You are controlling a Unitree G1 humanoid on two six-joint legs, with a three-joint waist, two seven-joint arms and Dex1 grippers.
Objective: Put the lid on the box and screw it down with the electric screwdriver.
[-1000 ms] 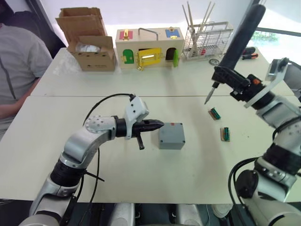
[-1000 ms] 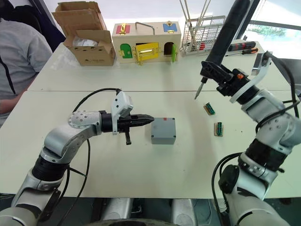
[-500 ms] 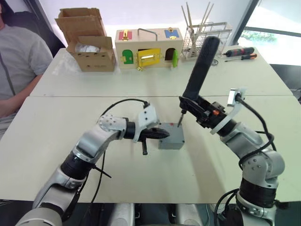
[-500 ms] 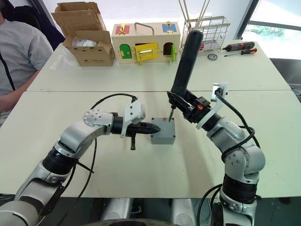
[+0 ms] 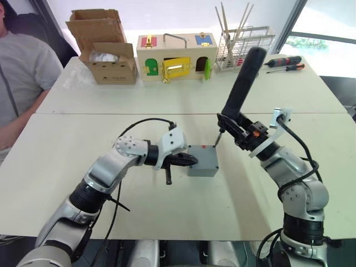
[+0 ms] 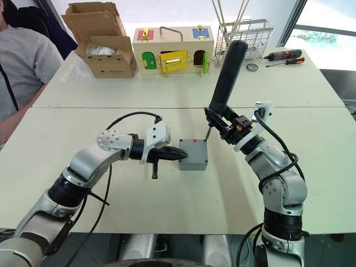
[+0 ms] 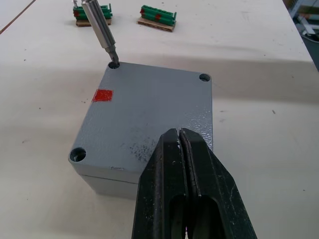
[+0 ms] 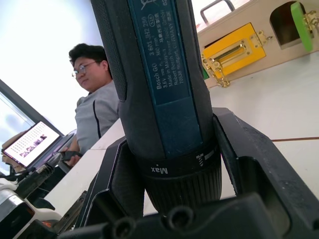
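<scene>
The grey box [image 5: 202, 165] stands mid-table with the lid [image 7: 149, 109] seated on it; a small red mark [image 7: 102, 95] shows on the lid's top. My left gripper [image 7: 180, 133] is shut, its tips resting over the lid's edge on the box's left side. My right gripper [image 5: 238, 130] is shut on the electric screwdriver [image 5: 242, 83], which stands tilted, handle up. Its metal bit [image 7: 101, 31] points down into the screw hole at the lid's far right corner.
Two green terminal blocks [image 7: 157, 15] lie on the table to the right of the box. At the back stand a cardboard box [image 5: 103, 47], a wooden latch box [image 5: 177, 55] and a wire rack [image 5: 245, 47]; hand screwdrivers [image 5: 283, 62] lie back right. A person [image 5: 22, 72] sits at left.
My right arm came down from high on the right and set the screwdriver's bit at the lid's corner hole. My left gripper closed in on the box's left side.
</scene>
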